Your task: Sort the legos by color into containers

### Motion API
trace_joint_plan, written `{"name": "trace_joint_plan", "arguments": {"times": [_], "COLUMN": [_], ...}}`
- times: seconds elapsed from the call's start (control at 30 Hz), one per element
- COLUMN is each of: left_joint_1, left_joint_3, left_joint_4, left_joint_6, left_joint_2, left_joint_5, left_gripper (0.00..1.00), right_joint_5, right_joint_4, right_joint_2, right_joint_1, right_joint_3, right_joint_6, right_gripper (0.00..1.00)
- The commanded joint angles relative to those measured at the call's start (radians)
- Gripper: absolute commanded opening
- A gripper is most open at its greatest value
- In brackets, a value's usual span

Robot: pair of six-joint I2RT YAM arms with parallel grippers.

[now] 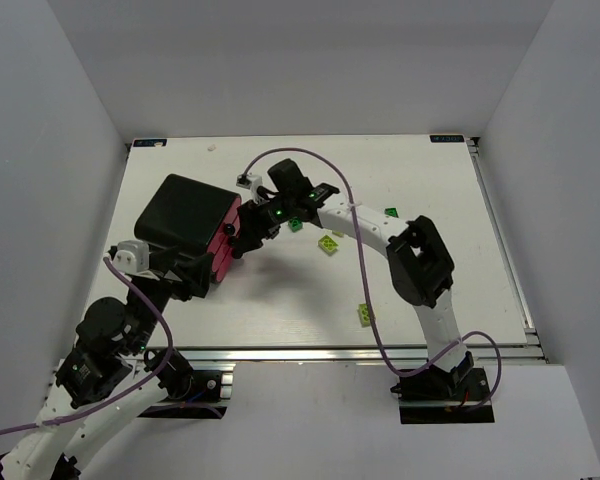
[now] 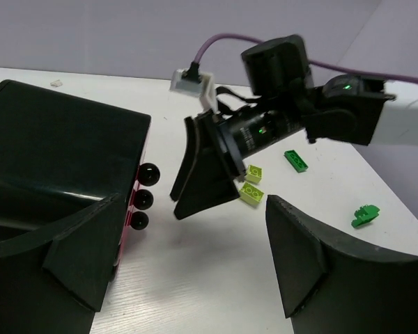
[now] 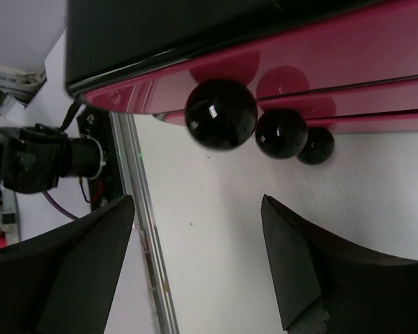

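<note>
Before the knobs [image 3: 221, 115], right pincer [image 3: 198, 203] gapes wide — drawers [image 3: 334, 62] face right; left pincer [image 2: 194, 203] wide.

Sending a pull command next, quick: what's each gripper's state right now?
Left gripper: open, holding nothing, beside the black rounded cabinet.
Right gripper: open, empty, facing the round black knobs.

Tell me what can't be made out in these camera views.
Contents of the drawers: every view, fronts shut.
Knobs: top view, partly hidden by the right end effector.
Whether the left end effector touches the cabinet: left wrist view, its own finger blocks the contact.
</note>
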Motion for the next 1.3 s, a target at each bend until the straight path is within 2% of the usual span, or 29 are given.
{"name": "trace_joint_plan", "arguments": {"times": [0.0, 0.17, 0.33, 0.43, 0.77, 1.27], "left_joint_1": [0.008, 0.008, 0.008, 0.008, 0.008, 0.008], "left_joint_3": [-0.005, -0.002, -0.005, -0.005, -0.004, -0.004], "left_joint_4": [-0.02, -0.023, -0.023, -0.025, -0.028, -0.032], "left_joint_6": [-0.01, -0.009, -0.01, -0.009, -0.01, -0.013], "left_joint_2": [0.024, 0.038, 0.038, 0.044, 0.055, 0.062], "left_joint_5": [-0.023, -0.022, -0.02, -0.018, -0.022, -0.018], "left_gripper": [0.92, 0.92, 0.92, 0.92, 0.92, 0.92], "right_joint_5": [0.003, 0.027, 0.087, 0.047, -0.043, 0.021], "right_joint_4": [0.087, 0.254, 0.349, 0.477, 0.645, 0.575], "right_joint_2": [0.056, 0.036, 0.03, 0.03, 0.079, 0.147], "right_joint_1": [0.016, 0.018, 0.013, 0.007, -0.005, -0.017], "right_joint_3": [0.044, -0.067, -0.1, -0.166, -0.183, -0.116], "right_joint_6": [0.184, 0.207, 0.13, 0.149, 0.211, 0.199], "right_gripper": [0.78, 0.78, 0.78, 0.76, 0.72, 0.72]}}
